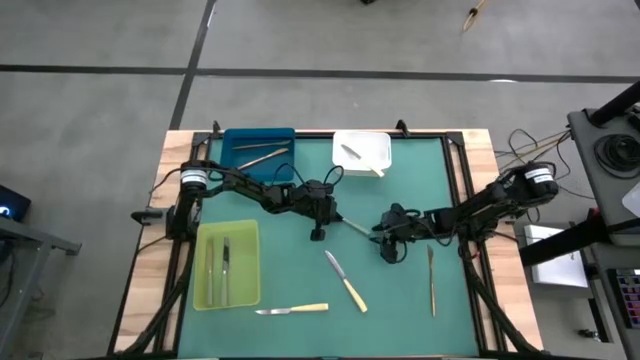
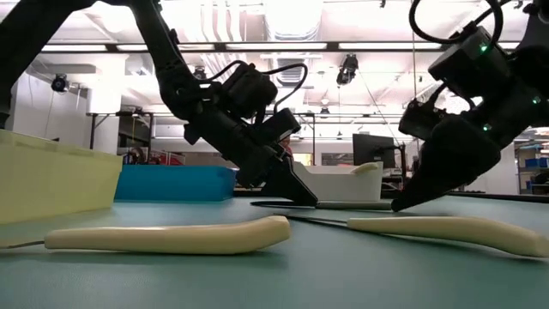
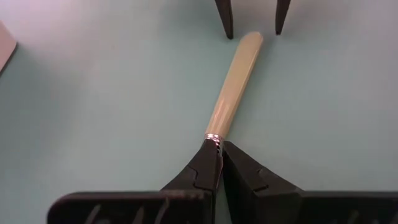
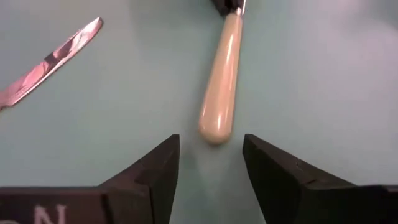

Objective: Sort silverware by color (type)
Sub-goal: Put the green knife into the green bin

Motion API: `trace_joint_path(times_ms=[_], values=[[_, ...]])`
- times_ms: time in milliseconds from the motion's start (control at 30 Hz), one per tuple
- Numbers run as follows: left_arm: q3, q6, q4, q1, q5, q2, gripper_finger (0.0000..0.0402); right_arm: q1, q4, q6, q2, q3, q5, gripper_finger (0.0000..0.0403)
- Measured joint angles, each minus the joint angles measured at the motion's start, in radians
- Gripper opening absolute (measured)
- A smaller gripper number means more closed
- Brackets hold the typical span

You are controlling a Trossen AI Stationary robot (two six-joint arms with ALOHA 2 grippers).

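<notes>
The yellow-handled knife (image 1: 358,227) sits at the middle of the tabletop (image 1: 400,300), pinched at its blade end by the left claw (image 1: 331,215), apparently a handover. At its 3 o'clock the right claw (image 1: 384,236) stands apart, fingers flanking the handle tip without touching, judged about to grip

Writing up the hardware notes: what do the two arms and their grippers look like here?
Both arms are black, jointed, with loose black cables looping off them. Each has a silver-white band near its base in the high view. The left gripper has two black wedge-shaped fingers tapering to points. The right gripper has matching black tapered fingers; pale lettering shows on its body, and a small green light in the low view.
</notes>
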Motion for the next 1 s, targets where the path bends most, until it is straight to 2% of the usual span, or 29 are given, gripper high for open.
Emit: trace_joint_path(times_ms=[167,367,633,833,1000], values=[[0.000,-0.004,0.001,0.000,0.002,0.000,0.0000,0.001,0.151,-0.052,0.171,0.018,0.049,0.0155],[0.000,-0.008,0.001,0.000,0.003,0.000,0.0000,0.004,0.325,-0.094,0.327,0.034,0.151,0.0103],[0.001,-0.017,0.024,0.004,0.021,-0.003,0.0000,0.004,0.363,-0.124,0.359,0.031,0.203,0.0024],[-0.002,-0.064,0.013,0.005,0.018,-0.050,0.0002,0.001,0.426,-0.122,0.351,0.016,0.187,0.0024],[-0.007,-0.054,-0.026,0.006,0.005,-0.095,0.0019,-0.021,0.436,-0.020,0.346,0.013,0.130,0.0024]])
